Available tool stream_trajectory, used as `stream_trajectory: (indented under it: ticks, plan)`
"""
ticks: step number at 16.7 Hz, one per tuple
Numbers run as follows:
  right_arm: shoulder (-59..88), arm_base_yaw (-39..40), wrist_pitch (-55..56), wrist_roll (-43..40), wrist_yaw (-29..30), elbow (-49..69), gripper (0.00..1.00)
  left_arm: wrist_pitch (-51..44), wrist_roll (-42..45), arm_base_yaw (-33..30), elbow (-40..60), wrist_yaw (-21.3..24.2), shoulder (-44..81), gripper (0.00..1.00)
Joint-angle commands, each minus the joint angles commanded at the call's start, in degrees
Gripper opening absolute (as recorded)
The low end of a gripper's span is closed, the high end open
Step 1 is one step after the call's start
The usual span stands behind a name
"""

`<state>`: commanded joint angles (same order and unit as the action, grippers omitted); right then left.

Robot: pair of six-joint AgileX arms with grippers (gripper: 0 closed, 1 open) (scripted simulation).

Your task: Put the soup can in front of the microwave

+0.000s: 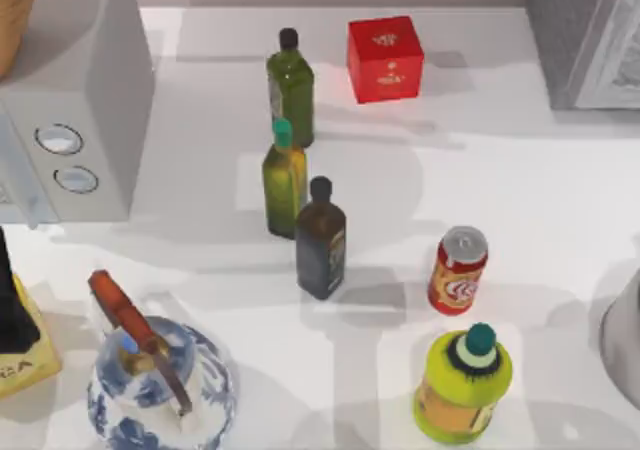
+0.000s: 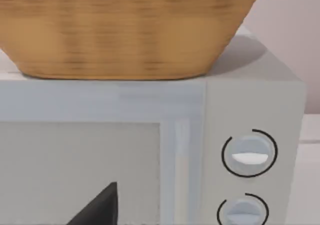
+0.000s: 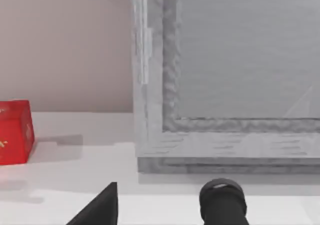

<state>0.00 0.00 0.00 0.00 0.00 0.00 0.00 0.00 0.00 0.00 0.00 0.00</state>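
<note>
Risk first: soup can [image 1: 458, 270] stands upright right of table centre, untouched, well apart from the microwave [image 1: 75, 120] at the left edge. Between them a row of three bottles: green bottle [image 1: 290, 88] at the back, yellow-green bottle with teal cap [image 1: 284, 177] in the middle, dark bottle [image 1: 321, 240] nearest the can. Any straight carry leftward crosses that row, and tall narrow bottles tip easily if a gripper or the can clips one.

Fat yellow jar [image 1: 462, 384] sits just beside the can on the near side, so a wide approach from there could nudge it. Blue-and-white teapot [image 1: 160, 380] with its raised handle crowds the near-left area, close to where the can must go. Floor space in front of the microwave face looks tight, I think, though the top view cuts it off.

Left wrist view looks at the microwave's dials [image 2: 249, 153] and a wicker basket [image 2: 125, 30] on top. Right wrist view faces the grey box [image 3: 225, 75] and red cube [image 3: 14, 132]. A dark wedge sits at each wrist view's bottom edge; probably a finger, and I cannot tell for either gripper whether its fingers are apart or together.

Picking the red cube instead of the can is another likely slip.
</note>
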Motion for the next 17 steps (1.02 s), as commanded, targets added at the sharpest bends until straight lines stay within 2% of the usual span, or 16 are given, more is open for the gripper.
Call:
stream_trajectory:
  ticks: [4, 8, 12, 17]
  plan:
    - [0.00, 0.00, 0.00, 0.00, 0.00, 0.00, 1.00, -1.05, -0.09, -0.93, 1.72, 0.02, 1.66, 1.00]
    - [0.00, 0.00, 0.00, 0.00, 0.00, 0.00, 1.00, -7.41, -0.65, -5.83, 12.34, -0.09, 11.99, 1.00]
    - [0.00, 0.00, 0.00, 0.00, 0.00, 0.00, 1.00, -19.18, -1.63, -13.58, 32.17, -0.25, 31.82, 1.00]
    - [0.00, 0.00, 0.00, 0.00, 0.00, 0.00, 1.00, -39.51, -3.29, -25.49, 63.70, 0.19, 66.17, 1.00]
